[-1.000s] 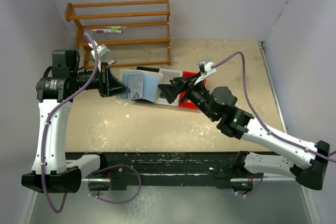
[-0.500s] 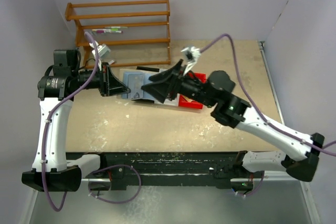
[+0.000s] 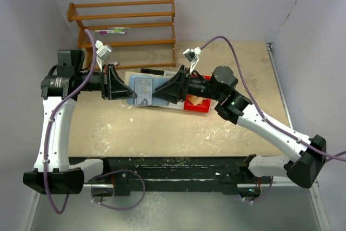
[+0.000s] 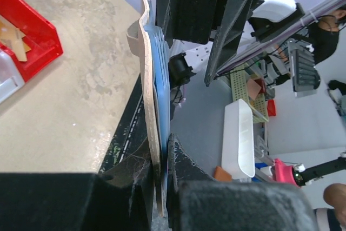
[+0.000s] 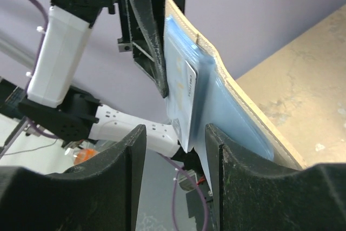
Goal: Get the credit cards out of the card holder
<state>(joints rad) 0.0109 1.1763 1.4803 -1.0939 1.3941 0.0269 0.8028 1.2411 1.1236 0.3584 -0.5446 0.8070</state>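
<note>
- The card holder [image 3: 141, 91] was up off the worktop [image 3: 162, 128], folded open, so the top view caught its blue-grey sleeves. The left wrist view only got it edge-on, tan back on one side.
- One whitish credit card [image 5: 189, 101] showed against the sleeves in the right wrist view. Couldn't tell how many more were tucked in there.
- The left fingers [image 4: 124, 193] were clamped tight on one end of the holder, carrying it.
- The right fingers [image 5: 116, 177] were spread apart at the holder's free end, one on each side of that card's edge, with a gap and no pinch on it.
- A red bin [image 3: 197, 105] sat on the worktop just beside the holder, under the right arm.
- A flat black item [image 3: 153, 71] lay just behind, and a wooden rack [image 3: 130, 42] stood at the back.
</note>
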